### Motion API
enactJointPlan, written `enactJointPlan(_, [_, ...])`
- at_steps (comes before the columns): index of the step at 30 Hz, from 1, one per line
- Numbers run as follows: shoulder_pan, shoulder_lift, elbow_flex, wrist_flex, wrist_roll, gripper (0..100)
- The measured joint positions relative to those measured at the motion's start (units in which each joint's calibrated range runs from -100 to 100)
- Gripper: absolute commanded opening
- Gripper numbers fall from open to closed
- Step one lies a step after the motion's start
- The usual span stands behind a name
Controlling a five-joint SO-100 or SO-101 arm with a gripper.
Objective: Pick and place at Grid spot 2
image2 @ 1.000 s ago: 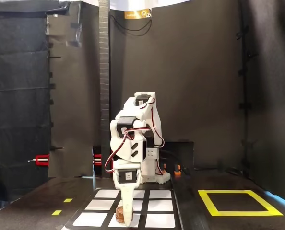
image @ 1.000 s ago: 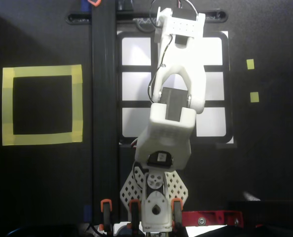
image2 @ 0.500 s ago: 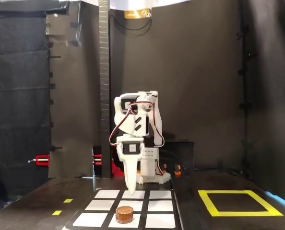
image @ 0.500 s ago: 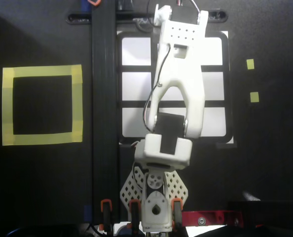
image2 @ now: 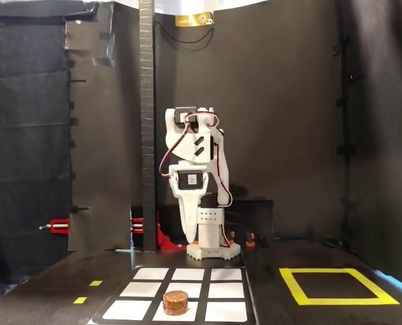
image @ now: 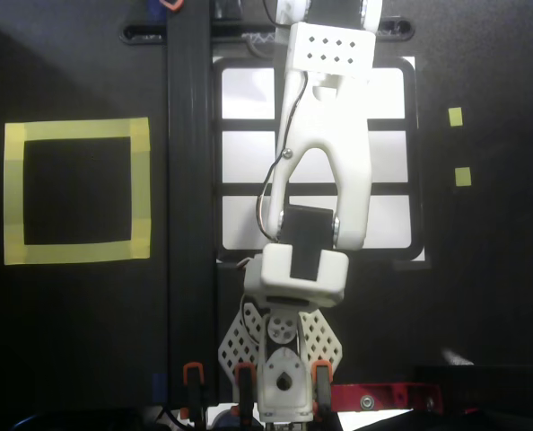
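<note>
step: placement looks done, arm raised clear | object: small round brown wooden disc (image2: 176, 302) lies in grid spot 2 (image2: 176, 311), middle cell of the row farthest from the base | white two-finger gripper (image2: 189, 238): empty, jaw gap cannot be told | next: likely retreat to rest

The arm (image2: 195, 183) looks like matt white plastic. The grid's (image2: 177, 296) cells are smooth, bright white. The yellow square (image: 76, 191) is matt tape on dull black tabletop (image: 482, 269). The brown puck (image2: 175, 302) looks wooden.
</note>
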Motion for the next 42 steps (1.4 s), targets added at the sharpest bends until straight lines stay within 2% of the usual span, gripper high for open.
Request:
enactJointPlan(6, [-0.5,-0.1,0.0,-1.6,-1.5,0])
enactJointPlan(11, [-1.6,-7.2,2.7,-11.2,-4.6,0])
enactJointPlan(19, [-3.6,-36.7,40.9,-40.6,-7.2,0])
enactJointPlan(25, [-6.0,-60.7,67.4,-53.9,-7.9,0])
enactJointPlan(32, [-7.5,-83.8,88.8,-57.1,-8.1,0])
enactJointPlan(42, [-9.4,-96.3,100.9,-57.0,-8.2,0])
